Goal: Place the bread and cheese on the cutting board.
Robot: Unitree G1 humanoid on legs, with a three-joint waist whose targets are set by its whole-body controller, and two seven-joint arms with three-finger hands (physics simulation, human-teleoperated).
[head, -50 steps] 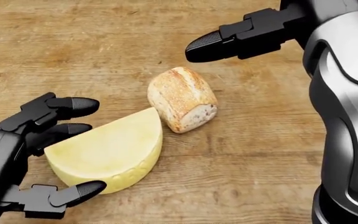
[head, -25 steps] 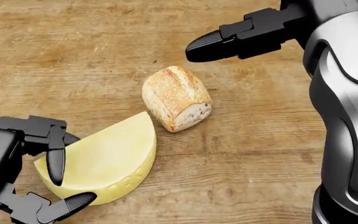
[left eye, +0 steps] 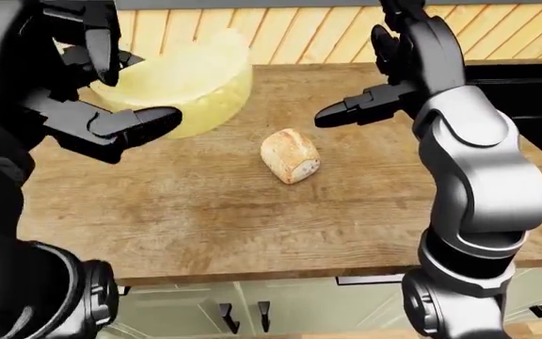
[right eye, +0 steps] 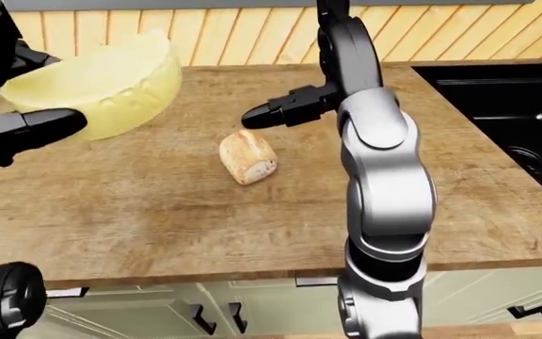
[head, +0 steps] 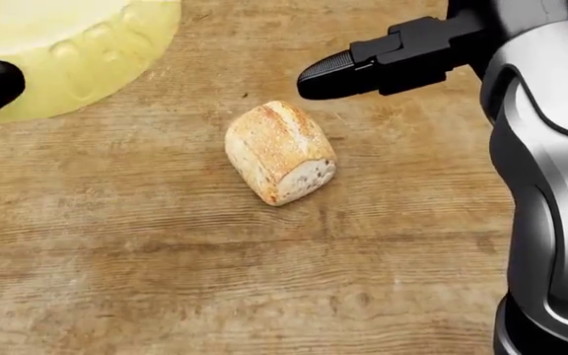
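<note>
The cheese (left eye: 182, 81) has left the wood since a second ago: then it lay flat touching the bread, with the left hand's fingers spread round it, and now the left hand (left eye: 97, 85) holds it raised, fingers closed round the half wheel, one finger (left eye: 130, 123) curled under its rind. In the head view the cheese now fills the top left corner, well apart from the bread. The bread (head: 280, 152) sits where it was, lying alone on the wooden counter (left eye: 252, 205), below and to the right of the raised left hand. The right hand (left eye: 384, 102) hangs above and to the right of the bread, not touching it, its place unchanged; one dark finger (head: 348, 72) points toward the view's left, and the grip looks open and empty. The right forearm rises silver and bent at the elbow at the view's right. Right of that hand lies a black sink (right eye: 506, 106); beyond both hands runs a slatted wooden wall (left eye: 299, 32). Below the counter edge stand pale cabinet fronts (right eye: 252, 307) with dark handles.
</note>
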